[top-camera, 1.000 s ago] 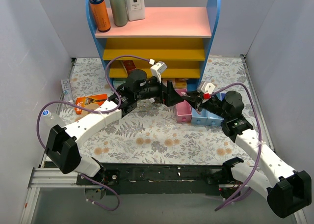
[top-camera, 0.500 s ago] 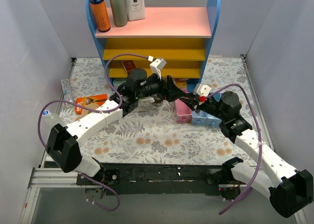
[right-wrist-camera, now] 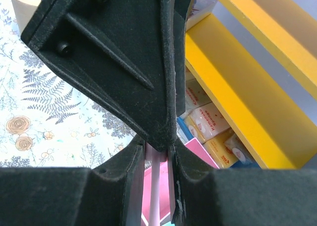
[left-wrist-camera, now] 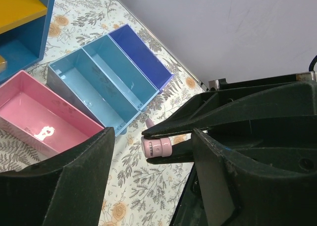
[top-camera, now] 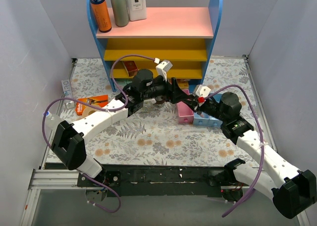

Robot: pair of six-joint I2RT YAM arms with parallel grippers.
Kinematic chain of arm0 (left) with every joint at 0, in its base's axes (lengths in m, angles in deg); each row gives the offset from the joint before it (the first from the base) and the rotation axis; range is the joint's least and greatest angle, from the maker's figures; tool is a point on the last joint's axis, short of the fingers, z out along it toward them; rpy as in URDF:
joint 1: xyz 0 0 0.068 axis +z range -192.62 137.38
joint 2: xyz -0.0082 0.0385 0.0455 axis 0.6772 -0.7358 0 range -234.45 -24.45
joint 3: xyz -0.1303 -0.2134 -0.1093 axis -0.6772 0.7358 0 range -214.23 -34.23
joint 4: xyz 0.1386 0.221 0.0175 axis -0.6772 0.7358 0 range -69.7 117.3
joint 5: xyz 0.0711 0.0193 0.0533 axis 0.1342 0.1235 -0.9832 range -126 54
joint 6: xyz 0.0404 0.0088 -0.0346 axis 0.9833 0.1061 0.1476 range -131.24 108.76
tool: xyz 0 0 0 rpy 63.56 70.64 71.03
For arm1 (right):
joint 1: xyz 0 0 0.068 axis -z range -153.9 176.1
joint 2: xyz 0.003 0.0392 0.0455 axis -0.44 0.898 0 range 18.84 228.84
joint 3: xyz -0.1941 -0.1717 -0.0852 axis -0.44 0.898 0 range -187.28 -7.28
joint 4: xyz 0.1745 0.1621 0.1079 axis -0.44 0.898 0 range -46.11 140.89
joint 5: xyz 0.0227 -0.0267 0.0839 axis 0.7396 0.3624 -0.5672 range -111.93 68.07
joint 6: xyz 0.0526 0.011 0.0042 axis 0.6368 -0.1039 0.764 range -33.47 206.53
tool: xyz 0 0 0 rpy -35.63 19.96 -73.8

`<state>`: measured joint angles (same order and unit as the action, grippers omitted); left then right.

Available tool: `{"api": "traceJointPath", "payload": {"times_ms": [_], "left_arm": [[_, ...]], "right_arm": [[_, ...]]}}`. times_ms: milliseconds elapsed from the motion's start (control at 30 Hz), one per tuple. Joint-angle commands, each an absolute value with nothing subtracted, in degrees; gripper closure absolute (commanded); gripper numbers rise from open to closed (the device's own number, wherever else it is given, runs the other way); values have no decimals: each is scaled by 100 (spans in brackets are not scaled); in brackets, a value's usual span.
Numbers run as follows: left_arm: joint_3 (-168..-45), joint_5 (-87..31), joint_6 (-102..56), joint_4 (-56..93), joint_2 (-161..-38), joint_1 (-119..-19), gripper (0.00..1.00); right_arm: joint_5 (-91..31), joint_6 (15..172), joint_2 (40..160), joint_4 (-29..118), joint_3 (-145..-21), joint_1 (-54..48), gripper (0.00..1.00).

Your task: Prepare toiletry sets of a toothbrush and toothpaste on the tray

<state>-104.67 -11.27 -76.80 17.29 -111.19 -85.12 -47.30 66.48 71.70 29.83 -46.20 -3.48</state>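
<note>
Right gripper (left-wrist-camera: 149, 146) is clamped on the toothbrush (right-wrist-camera: 154, 186), its pink end poking out above the floral table (left-wrist-camera: 133, 186). Left gripper (top-camera: 176, 93) gapes wide, straddling that tip. Just beyond: pink bin (left-wrist-camera: 29, 107), blue bins (left-wrist-camera: 99, 84).

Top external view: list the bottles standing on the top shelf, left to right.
orange bottle → grey-green bottle → white bottle
</note>
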Motion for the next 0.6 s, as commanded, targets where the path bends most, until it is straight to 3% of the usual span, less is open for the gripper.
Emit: {"api": "traceJointPath", "payload": {"times_ms": [0, 67, 567], "left_arm": [[-10718, -990, -7549, 1959, -11190, -8578, 39], [-10762, -990, -7479, 2142, -11207, -8586, 45], [-10833, -1017, -7224, 2689, -11102, -8578, 46]], "right_arm": [[-4698, 6482, 7131, 2754, -4938, -448, 99], [-4681, 6456, 7122, 2772, -4938, -457, 99], [-4566, 6280, 7078, 2860, -4947, -527, 99]]}}
